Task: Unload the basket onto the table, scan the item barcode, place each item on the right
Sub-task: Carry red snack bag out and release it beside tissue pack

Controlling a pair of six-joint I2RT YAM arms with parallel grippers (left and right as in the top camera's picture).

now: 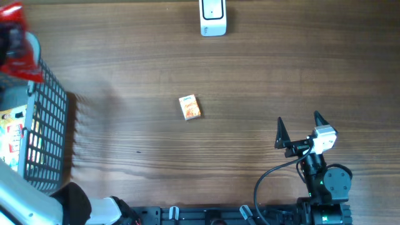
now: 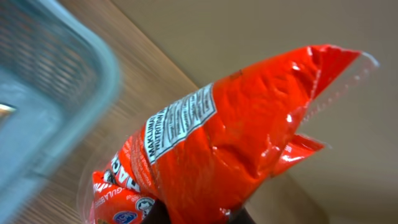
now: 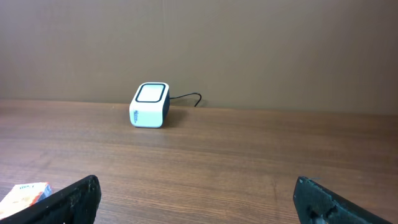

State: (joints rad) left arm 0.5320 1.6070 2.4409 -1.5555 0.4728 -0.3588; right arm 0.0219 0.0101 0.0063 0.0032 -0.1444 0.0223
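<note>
Red crinkly plastic bag (image 2: 236, 137) sits pinched in the left tool (image 2: 198, 214), right tool (image 1: 299, 120) gaping wide; pickup looks done, next it goes onto the table by the small box.

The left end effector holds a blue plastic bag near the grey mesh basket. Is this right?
The plastic bag is red, not blue, as the left wrist view shows; the left end effector does hold it near the grey mesh basket.
</note>
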